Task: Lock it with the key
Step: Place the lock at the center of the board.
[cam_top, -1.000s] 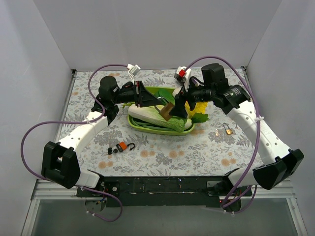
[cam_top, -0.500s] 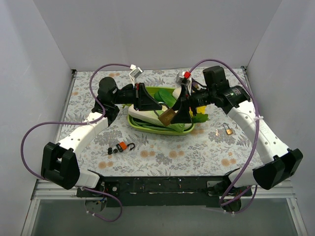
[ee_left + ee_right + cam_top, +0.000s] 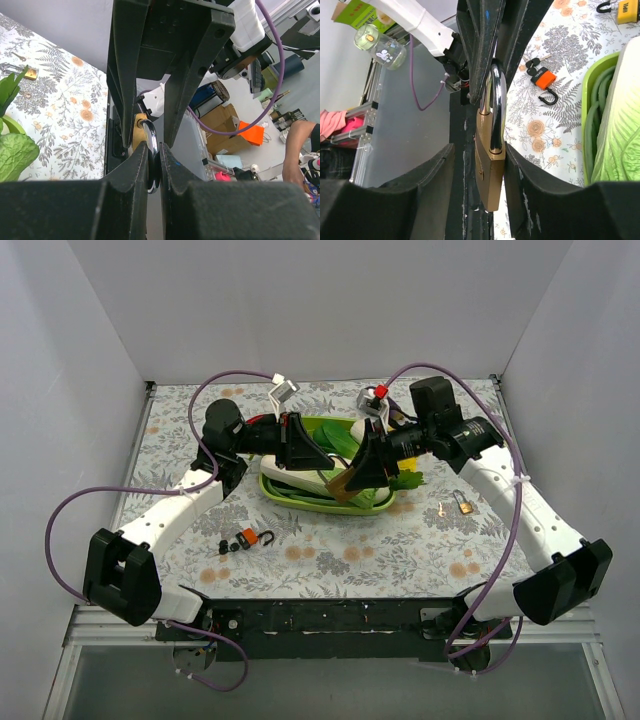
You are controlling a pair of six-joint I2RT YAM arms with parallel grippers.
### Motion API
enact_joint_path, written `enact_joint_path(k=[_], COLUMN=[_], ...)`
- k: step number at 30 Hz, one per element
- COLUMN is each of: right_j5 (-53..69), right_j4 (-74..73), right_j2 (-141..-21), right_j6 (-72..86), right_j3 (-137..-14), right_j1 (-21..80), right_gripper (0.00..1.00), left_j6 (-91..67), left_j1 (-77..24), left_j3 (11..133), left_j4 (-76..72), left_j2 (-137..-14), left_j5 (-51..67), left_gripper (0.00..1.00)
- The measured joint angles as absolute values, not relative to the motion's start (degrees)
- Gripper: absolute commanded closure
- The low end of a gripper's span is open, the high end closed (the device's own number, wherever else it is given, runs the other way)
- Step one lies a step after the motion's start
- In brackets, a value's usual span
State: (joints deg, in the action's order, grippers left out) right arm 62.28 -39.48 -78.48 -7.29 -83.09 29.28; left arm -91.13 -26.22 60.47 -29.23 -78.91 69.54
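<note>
Top external view: white walls (image 3: 90, 360) close the flowered table (image 3: 400, 560) on its left, far and right sides, and a black rail (image 3: 330, 618) runs along its near edge. Both arms reach in over the green tray (image 3: 300, 502) at the table's middle, where a cabbage (image 3: 625, 130) lies. This leaves bare cloth open between the tray and the rail and in both far corners. The brass padlock (image 3: 340, 480) hangs in the air above the tray's near rim, held by the left gripper. The left gripper (image 3: 152, 155) is pinched tight on its silver shackle (image 3: 496, 110), and the right gripper (image 3: 480, 150) is closing around the padlock, its fingers against the body and shackle. I count four padlocks. One is the held lock. A small brass padlock (image 3: 463, 502) lies on the right of the table. An orange padlock (image 3: 250, 538) sits near the left front, and a yellow padlock (image 3: 626, 10) shows at the top edge of the right wrist view. One loose key (image 3: 441, 510) lies just beside the small brass padlock, well apart from the held lock. Black-headed keys (image 3: 532, 62), two heads showing, lie touching the orange padlock
</note>
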Motion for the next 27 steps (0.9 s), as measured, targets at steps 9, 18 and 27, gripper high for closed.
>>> enact_joint_path(k=[9,18,27], right_j5=[64.73,65.06,66.26], right_j4=[-39.27,-38.79,-42.04], right_j2=[-79.24,-79.57,-79.57], right_j6=[-7.18,-5.37,-6.2], right_j3=[-81.43,-80.75,-76.64], right_j1=[29.26,29.15,18.81], right_gripper=[0.6,0.99,0.99], left_j6=[-91.53,-91.22,-88.53], left_j1=[-26.35,-26.35,-22.04], left_j3=[60.47,60.49,61.06], left_j4=[-30.11,-30.11,-23.53], left_j2=[-78.94,-78.94,-78.85], left_j5=[69.54,69.67,68.31], left_gripper=[1.0,0.48,0.02])
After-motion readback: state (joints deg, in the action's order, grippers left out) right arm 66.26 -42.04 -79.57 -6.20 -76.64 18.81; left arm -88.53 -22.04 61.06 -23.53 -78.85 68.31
